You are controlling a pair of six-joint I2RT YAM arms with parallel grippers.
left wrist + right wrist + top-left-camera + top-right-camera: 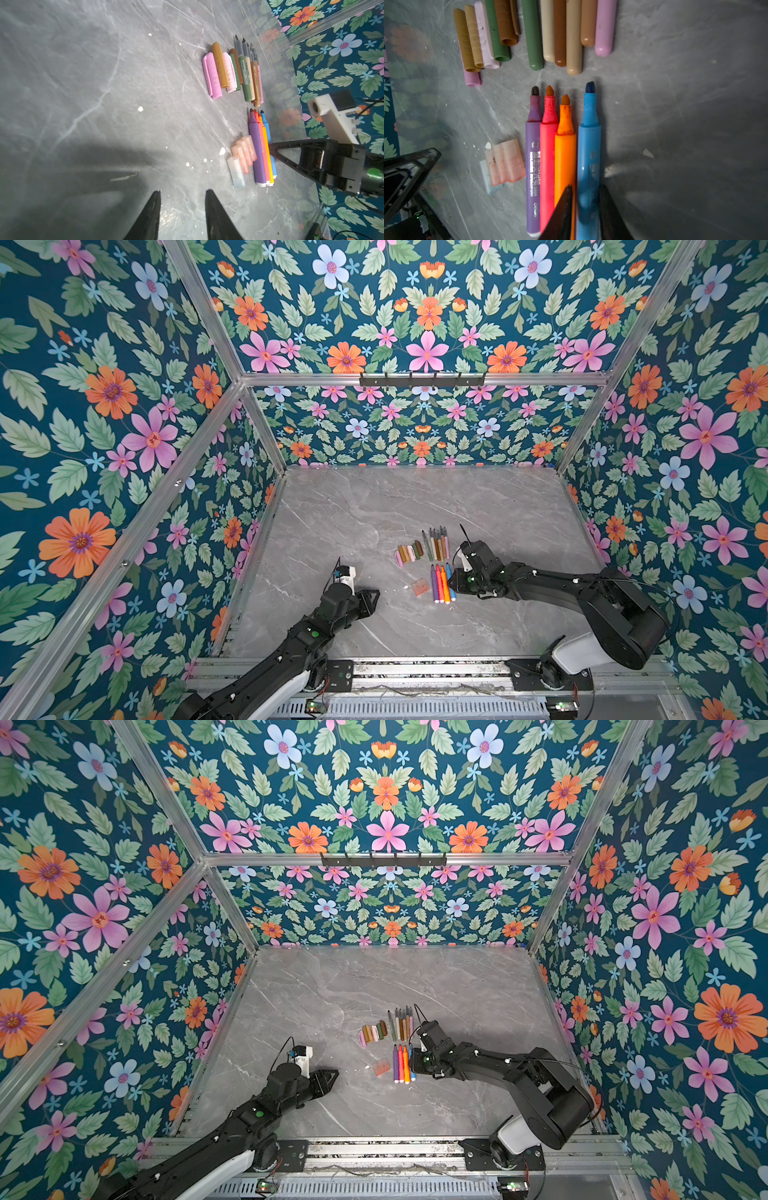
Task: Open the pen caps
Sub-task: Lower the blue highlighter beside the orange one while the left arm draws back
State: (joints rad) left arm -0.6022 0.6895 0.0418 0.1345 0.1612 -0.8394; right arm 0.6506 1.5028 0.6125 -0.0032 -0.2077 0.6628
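Several opaque pen caps [409, 552] [374, 1032] [220, 70] [481, 41] in pink, tan, brown and olive lie side by side on the marble table. Translucent reddish pen caps [419, 587] [381, 1068] [243, 153] [505, 162] lie beside a row of uncapped purple, pink, orange and blue markers [442, 583] [402, 1064]. My right gripper [455, 585] [584, 187] is open, its jaws straddling the blue marker [589, 145], which lies on the table. My left gripper [372, 597] [184, 191] is open and empty, left of the markers.
A row of uncapped muted-coloured pens [435, 543] [401, 1023] [566, 31] lies just beyond the bright markers. Small white flecks [140, 108] dot the table [478, 506]. Floral walls enclose it on three sides.
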